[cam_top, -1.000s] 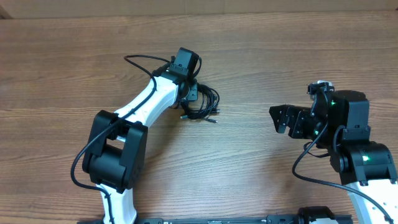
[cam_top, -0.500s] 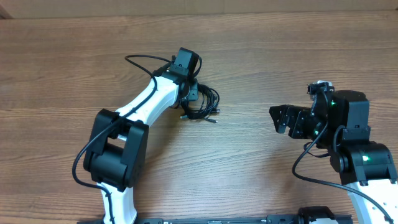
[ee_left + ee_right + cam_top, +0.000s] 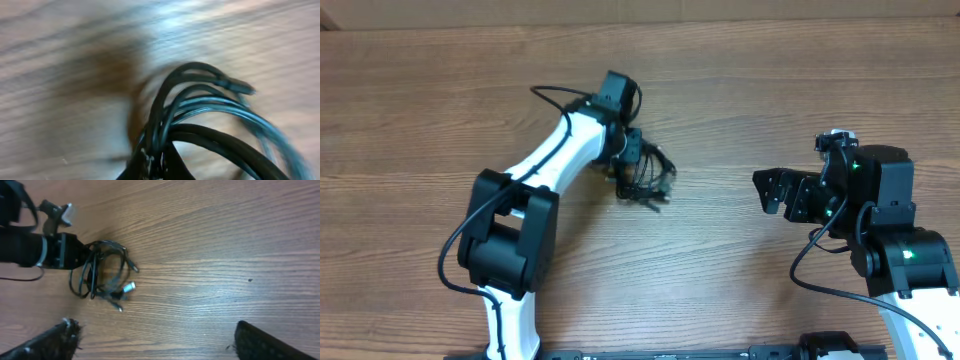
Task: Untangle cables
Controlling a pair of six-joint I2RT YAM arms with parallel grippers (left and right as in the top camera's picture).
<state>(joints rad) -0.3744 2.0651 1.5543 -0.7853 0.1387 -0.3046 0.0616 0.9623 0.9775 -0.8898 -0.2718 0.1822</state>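
Observation:
A tangled bundle of black cables (image 3: pixel 645 175) sits left of the table's middle. My left gripper (image 3: pixel 628 152) is shut on the bundle's near end and holds it; the loops fill the blurred left wrist view (image 3: pixel 210 120). In the right wrist view the bundle (image 3: pixel 102 275) hangs from the left gripper (image 3: pixel 75 255), with silver plug ends (image 3: pixel 129 287) dangling. My right gripper (image 3: pixel 772 192) is open and empty, well to the right of the bundle, its fingertips at the bottom corners of its view (image 3: pixel 155 345).
The wooden table (image 3: pixel 740 90) spreads all around. The left arm's own black cable (image 3: pixel 545 95) loops above its wrist.
My left gripper has moved and turned with the cable bundle, which shifted slightly and changed shape. The right arm has not moved.

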